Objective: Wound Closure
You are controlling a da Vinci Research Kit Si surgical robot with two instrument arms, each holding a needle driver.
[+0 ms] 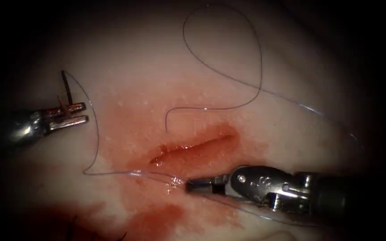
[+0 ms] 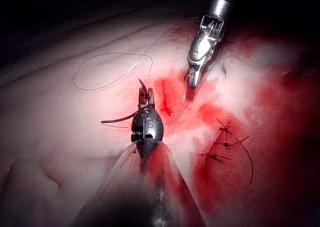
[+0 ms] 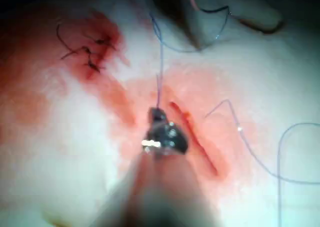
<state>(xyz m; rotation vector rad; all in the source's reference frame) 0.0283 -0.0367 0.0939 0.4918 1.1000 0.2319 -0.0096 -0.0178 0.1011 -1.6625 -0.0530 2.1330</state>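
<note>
Needle [image 1: 67, 91] clamped in left tool [image 1: 74, 114] clear of tissue [image 1: 126, 58] left of cut [image 1: 195, 147]; right tool [image 1: 197, 185] shut on thread [image 1: 112, 173].

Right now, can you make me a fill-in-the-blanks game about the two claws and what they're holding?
1. The left claw holds the curved ____ partway along its curve, out of the tissue.
2. The right claw is shut on the ____.
3. The red fluid spreads around the long ____ in the tissue.

Missing words: needle; thread; cut.
</note>
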